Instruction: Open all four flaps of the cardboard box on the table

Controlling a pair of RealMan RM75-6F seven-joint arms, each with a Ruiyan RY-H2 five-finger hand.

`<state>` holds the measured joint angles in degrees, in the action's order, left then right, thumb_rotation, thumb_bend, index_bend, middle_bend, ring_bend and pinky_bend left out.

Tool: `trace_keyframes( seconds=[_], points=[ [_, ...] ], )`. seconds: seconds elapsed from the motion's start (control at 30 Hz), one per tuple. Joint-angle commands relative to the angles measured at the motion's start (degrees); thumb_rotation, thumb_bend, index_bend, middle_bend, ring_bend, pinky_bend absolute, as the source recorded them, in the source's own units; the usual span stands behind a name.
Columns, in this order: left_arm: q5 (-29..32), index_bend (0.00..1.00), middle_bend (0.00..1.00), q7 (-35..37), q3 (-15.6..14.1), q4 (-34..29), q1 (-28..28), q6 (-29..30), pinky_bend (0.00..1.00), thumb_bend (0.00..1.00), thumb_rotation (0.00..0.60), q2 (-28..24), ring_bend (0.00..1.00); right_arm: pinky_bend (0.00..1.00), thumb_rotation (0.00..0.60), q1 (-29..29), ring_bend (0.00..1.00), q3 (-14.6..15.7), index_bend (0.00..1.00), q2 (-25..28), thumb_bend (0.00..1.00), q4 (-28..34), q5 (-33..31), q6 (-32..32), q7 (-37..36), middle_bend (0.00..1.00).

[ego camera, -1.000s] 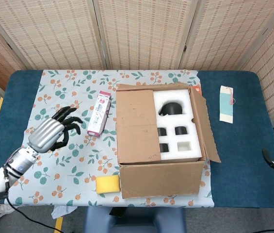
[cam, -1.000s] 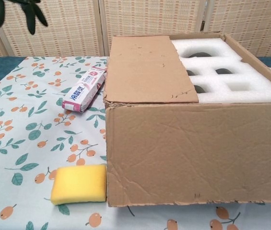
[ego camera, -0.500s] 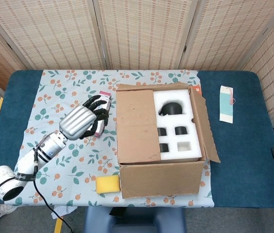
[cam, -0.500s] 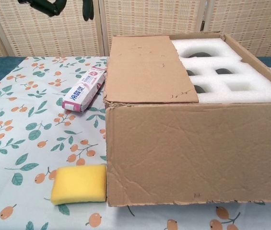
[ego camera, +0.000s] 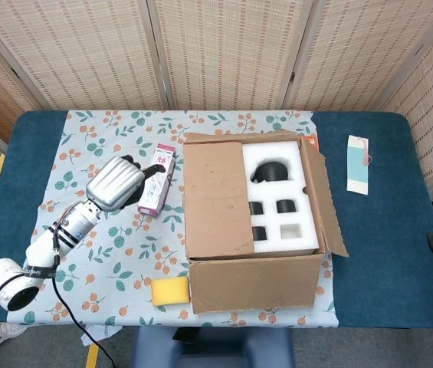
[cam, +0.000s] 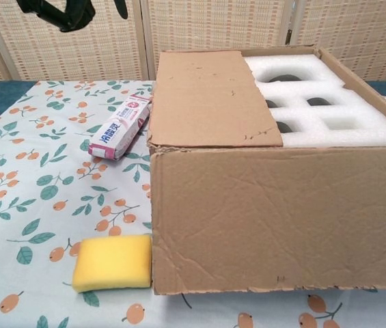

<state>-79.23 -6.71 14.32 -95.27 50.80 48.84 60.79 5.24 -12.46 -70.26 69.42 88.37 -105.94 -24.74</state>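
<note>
Since a second ago our left hand [ego camera: 116,184] has swung in from the left part of the desk [ego camera: 40,130] toward the cardboard box [ego camera: 254,284], then drawn back slightly, so it now hovers above the floral cloth [ego camera: 86,153] just left of the pink toothpaste carton [ego camera: 157,178]. We see mostly its metal back; the fingers look loosely curled and hold nothing, though we cannot tell exactly how far apart they are. Our right hand is visible only at the far right edge of the head view. Nothing on the box has changed: it sits on the front middle of the desk, its left flap [ego camera: 212,199] lying flat over the white foam insert [ego camera: 277,153], while the right flap [ego camera: 319,199] hangs outward and down and the near one hangs down the front. We judge the left flap is the remaining work, and the hand is lining up for its edge. The yellow sponge [cam: 112,262] rests against the box's front left corner.
</note>
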Motion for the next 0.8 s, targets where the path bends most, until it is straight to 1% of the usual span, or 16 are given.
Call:
trace_keyframes(
  seconds=[0.03, 0.13, 0.23, 0.33, 0.43, 0.5, 0.63, 0.67, 0.73, 0.8],
  points=[
    [0.5, 0.26, 0.96, 1.6, -0.2, -1.4, 0.2, -1.0, 0.78, 1.0, 0.6, -1.0, 0.84, 0.0, 0.48, 0.1, 0.0, 0.0, 0.32, 0.1, 0.35, 0.0, -0.2, 0.6, -0.2, 0.0],
    [0.2, 0.25, 0.96, 5.0, 0.0, -3.1, 0.4, -1.6, 0.78, 1.0, 0.6, -1.9, 0.84, 0.0, 0.48, 0.2, 0.0, 0.0, 0.32, 0.1, 0.35, 0.0, -0.2, 1.1, -0.2, 0.0],
    [0.2, 0.24, 0.96, 9.5, 0.4, -4.7, 1.1, -3.5, 0.78, 1.0, 0.6, -3.1, 0.83, 0.0, 0.479, 0.3, 0.0, 0.1, 0.32, 0.1, 0.35, 0.1, -0.1, 1.4, -0.3, 0.0],
    [-0.7, 0.23, 0.96, 11.4, 0.8, -4.1, 2.4, -4.8, 0.76, 1.0, 0.6, -2.9, 0.8, 0.0, 0.477, 0.3, 0.0, 0.1, 0.32, 0.3, 0.35, 0.2, -0.1, 1.7, -0.7, 0.0],
    [-0.2, 0.23, 0.96, 12.5, 1.1, -3.3, 4.6, -7.2, 0.75, 1.0, 0.6, -1.6, 0.78, 0.0, 0.477, 0.3, 0.0, 0.0, 0.32, 0.5, 0.35, 0.3, -0.3, 2.2, -1.7, 0.0],
    [0.2, 0.24, 0.96, 12.0, 1.3, -3.0, 6.2, -8.9, 0.75, 1.0, 0.6, -0.9, 0.78, 0.0, 0.479, 0.3, 0.0, 0.0, 0.32, 0.8, 0.35, 0.2, -0.4, 2.4, -2.6, 0.0],
    [0.9, 0.28, 0.96, 7.4, 1.7, -2.0, 9.6, -10.9, 0.75, 1.0, 0.6, 1.7, 0.81, 0.0, 0.48, 0.1, 0.0, -0.1, 0.32, 1.3, 0.35, 0.2, -0.7, 3.0, -4.9, 0.0],
    [1.1, 0.3, 0.96, 5.5, 1.6, -1.4, 10.5, -11.1, 0.75, 1.0, 0.6, 2.6, 0.81, 0.0, 0.479, 0.0, 0.0, -0.1, 0.32, 1.5, 0.35, 0.2, -0.8, 2.9, -5.8, 0.0],
    [2.2, 0.33, 0.96, 3.3, 1.5, -0.6, 11.5, -11.8, 0.75, 1.0, 0.6, 3.8, 0.82, 0.0, 0.479, -0.2, 0.0, -0.2, 0.32, 1.8, 0.35, 0.2, -0.7, 2.7, -7.3, 0.0],
    [3.9, 0.35, 0.96, 2.7, 1.5, 0.1, 13.0, -13.5, 0.74, 1.0, 0.6, 5.1, 0.82, 0.0, 0.478, -0.4, 0.0, -0.1, 0.32, 2.2, 0.35, 0.0, -0.5, 2.5, -8.6, 0.0]
  ],
)
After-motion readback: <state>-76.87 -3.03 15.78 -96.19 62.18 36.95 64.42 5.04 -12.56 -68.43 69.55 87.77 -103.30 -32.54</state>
